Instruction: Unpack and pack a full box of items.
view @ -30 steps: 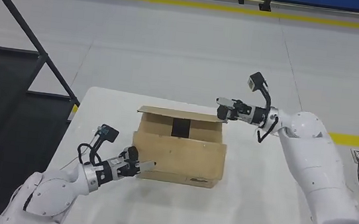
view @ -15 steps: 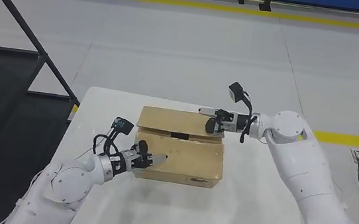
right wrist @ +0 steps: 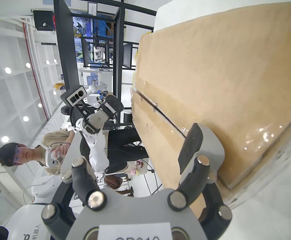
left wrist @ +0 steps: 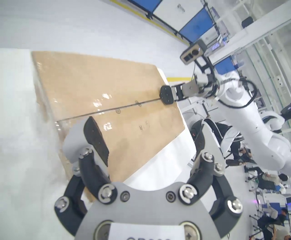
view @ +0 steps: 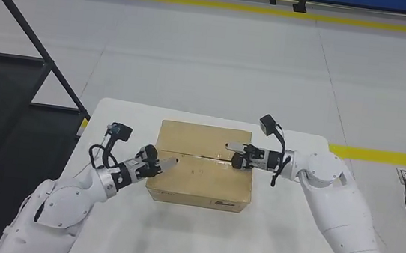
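1. The box (view: 202,164) sits in the middle of the table (view: 274,232). Its two top flaps (view: 202,138) lie flat and meet along a seam (view: 199,156) that runs the length of the lid.
2. My left gripper (view: 164,166) is at one end of the box, by that end of the seam. Its fingers are spread and hold nothing. One pad hangs over the lid and the other is off the box's side.
3. My right gripper (view: 232,154) is at the opposite end of the box, on the seam line. Its fingers are also apart and empty, with one pad right at the seam's end. I cannot tell whether that pad actually presses the cardboard.
4. I judge the step in hand to be settling the lid closed, with one gripper at each end of the box.
5. To do it well, I would press with the flat of a pad rather than a fingertip, so the board does not dent.
6. I would push straight down onto the box, both ends together, so that neither flap springs up and the box does not slide.
7. I would keep each pad across the seam so that it catches both flaps, and not let a free finger hook the box's edge.
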You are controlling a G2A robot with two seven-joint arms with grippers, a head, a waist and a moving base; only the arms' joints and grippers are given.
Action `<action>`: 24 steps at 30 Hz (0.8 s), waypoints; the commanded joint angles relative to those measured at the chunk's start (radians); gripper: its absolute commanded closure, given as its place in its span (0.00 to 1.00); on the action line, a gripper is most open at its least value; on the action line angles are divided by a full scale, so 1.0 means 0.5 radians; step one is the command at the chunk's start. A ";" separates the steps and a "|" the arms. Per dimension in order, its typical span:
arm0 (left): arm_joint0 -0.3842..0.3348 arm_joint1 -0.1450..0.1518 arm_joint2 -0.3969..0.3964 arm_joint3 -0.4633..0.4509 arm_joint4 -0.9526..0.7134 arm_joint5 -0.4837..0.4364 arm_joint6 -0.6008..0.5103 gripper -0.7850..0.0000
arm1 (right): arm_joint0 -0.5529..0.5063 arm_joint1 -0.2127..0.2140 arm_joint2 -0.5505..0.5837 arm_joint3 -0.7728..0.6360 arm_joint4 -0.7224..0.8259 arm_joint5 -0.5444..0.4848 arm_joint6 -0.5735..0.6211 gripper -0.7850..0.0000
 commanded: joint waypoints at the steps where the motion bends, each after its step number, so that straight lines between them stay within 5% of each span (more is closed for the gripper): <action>1: 0.080 0.014 -0.138 -0.026 -0.038 -0.019 0.027 0.00 | -0.032 0.008 0.025 -0.037 0.017 -0.017 -0.031 0.00; 7: 0.339 0.048 -0.461 -0.030 -0.187 -0.069 -0.007 0.00 | -0.069 0.022 0.032 -0.107 0.002 0.011 -0.012 0.00; 20: 0.351 0.046 -0.432 0.012 -0.210 -0.044 -0.014 0.00 | -0.069 0.022 0.032 -0.107 0.002 0.011 -0.012 0.00; 24: 0.319 0.022 -0.352 0.145 -0.281 0.187 0.191 0.00 | -0.069 0.022 0.032 -0.107 0.002 0.011 -0.012 0.00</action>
